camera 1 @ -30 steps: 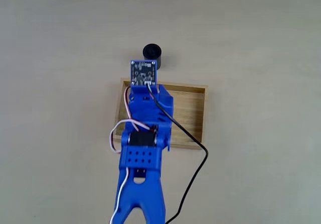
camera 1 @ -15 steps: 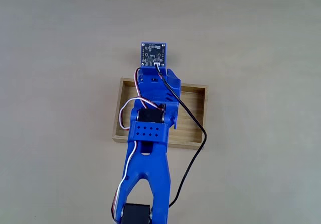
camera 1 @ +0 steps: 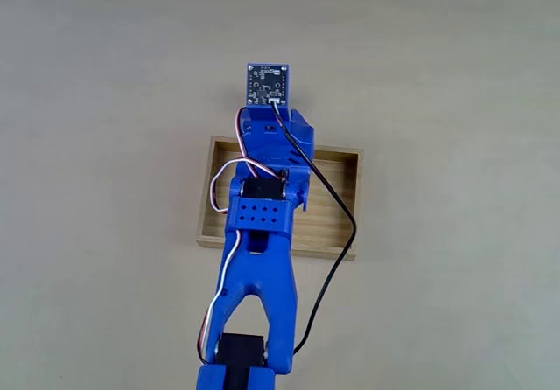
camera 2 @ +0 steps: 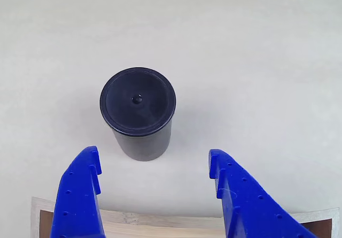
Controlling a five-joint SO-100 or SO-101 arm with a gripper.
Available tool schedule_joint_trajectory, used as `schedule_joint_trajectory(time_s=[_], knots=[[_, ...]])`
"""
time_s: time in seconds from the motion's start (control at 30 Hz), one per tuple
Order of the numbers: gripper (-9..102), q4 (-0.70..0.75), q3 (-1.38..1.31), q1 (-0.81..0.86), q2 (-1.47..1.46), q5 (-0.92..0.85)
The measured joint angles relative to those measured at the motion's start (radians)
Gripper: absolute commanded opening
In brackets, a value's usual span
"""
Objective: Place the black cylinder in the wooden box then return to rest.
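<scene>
The black cylinder (camera 2: 138, 111) stands upright on the pale table in the other view, its round recessed top facing the camera. My blue gripper (camera 2: 154, 160) is open, its two fingertips spread wide just short of the cylinder, one on each side, touching nothing. Behind the fingertips, the far rim of the wooden box (camera 2: 160, 218) runs along the bottom edge. In the fixed view the blue arm reaches over the wooden box (camera 1: 337, 199), and the wrist's circuit board (camera 1: 268, 83) sits beyond the box's far wall, covering the cylinder and the fingers.
A black cable (camera 1: 331, 259) loops from the wrist across the box's right side and down toward the arm's base. The box lies flat on a plain beige tabletop (camera 1: 455, 75).
The arm has stretched forward over the box. The wrist board moved past the far wall and now covers the cylinder, which was visible one second ago.
</scene>
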Motion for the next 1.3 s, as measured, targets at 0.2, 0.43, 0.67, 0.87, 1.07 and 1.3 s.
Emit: schedule_joint_trajectory(time_s=[0.2,0.43,0.67,0.87,1.07,1.3], knots=[[30,-0.011,-0.026,-0.003,0.049,-0.006],[30,-0.021,-0.069,-0.003,0.100,-0.006],[30,-0.021,-0.135,-0.003,0.155,-0.006],[30,-0.021,-0.187,-0.003,0.207,-0.006],[30,-0.021,-0.258,-0.003,0.264,-0.005],[30,-0.021,-0.327,-0.032,0.318,-0.008]])
